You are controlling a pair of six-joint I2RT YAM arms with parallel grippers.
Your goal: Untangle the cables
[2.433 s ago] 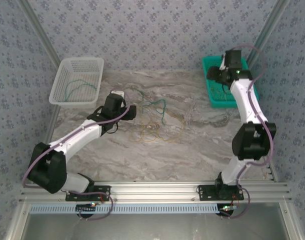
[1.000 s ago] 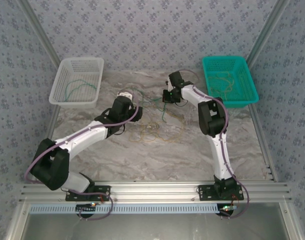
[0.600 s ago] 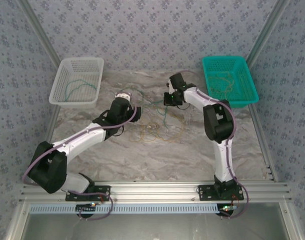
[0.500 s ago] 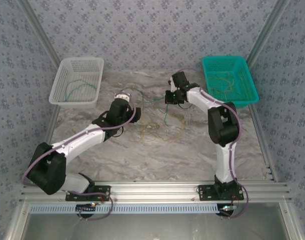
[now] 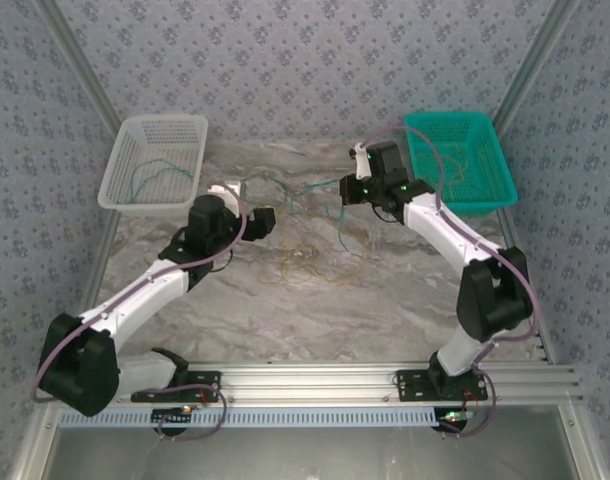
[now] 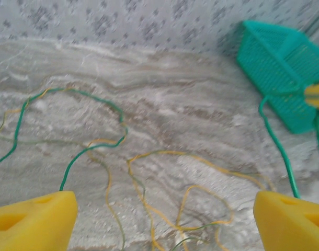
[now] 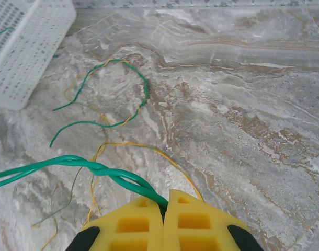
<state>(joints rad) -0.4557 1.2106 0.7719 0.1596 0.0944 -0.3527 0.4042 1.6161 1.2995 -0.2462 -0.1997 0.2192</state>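
Tightly pinched green cable (image 7: 99,169), right fingers (image 7: 132,226)

Soft, even light leaves only faint shadows on the grey marbled tabletop (image 5: 385,290), and my left wrist view is hazy, its yellow wedge-shaped fingertips (image 6: 34,219) blurred.

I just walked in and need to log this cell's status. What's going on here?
Two robot arms are untangling thin cables on a table. The right gripper is shut on a green cable that trails toward the left arm. The left gripper is open over the loose green and yellow strands mid-table, holding nothing. A white basket at far left holds another green one; a teal basket at far right holds yellowish ones.
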